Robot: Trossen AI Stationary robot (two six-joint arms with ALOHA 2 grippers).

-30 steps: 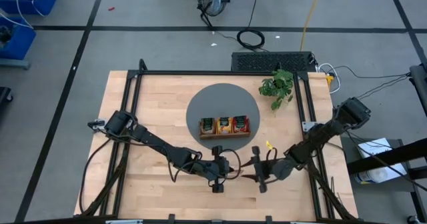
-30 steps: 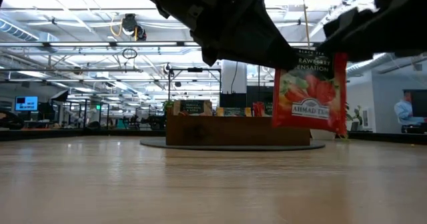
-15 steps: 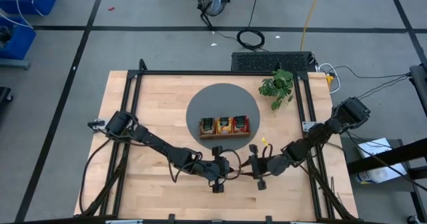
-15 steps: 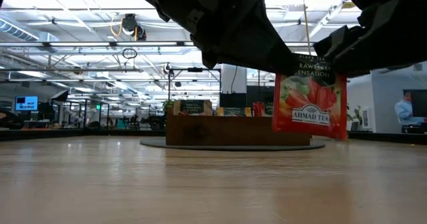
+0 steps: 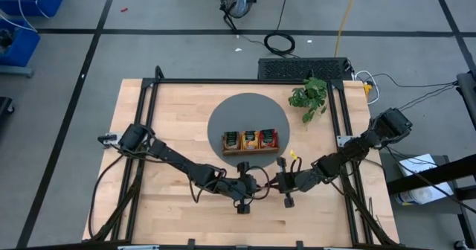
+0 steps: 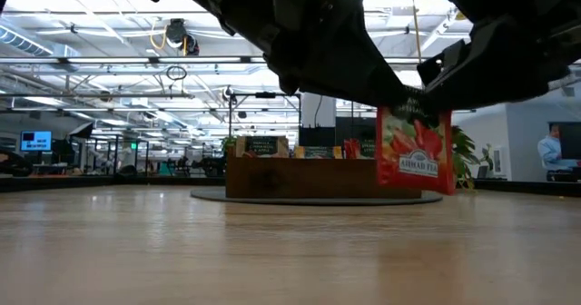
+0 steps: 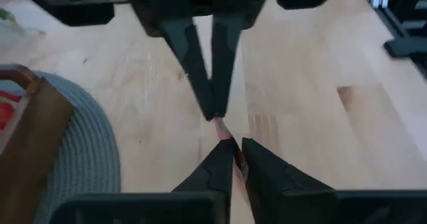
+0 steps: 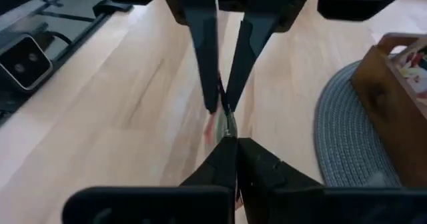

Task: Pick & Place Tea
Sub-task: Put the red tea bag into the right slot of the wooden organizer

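A red tea sachet (image 6: 415, 150) hangs upright above the table near its middle, between the left gripper (image 5: 256, 185) at 9 o'clock and right gripper (image 5: 277, 182) at 3 o'clock.

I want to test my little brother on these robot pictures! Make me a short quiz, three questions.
1. True or false: the red tea sachet lies flat on the table.
2. Where does the wooden tray stand? A: on the grey round mat. B: on bare wood. C: on the floor.
3. Fill in: the left pincer is starting to open and the right pincer is shut on one ____.

Key: 1 false, it hangs in the air. 2 A. 3 sachet.
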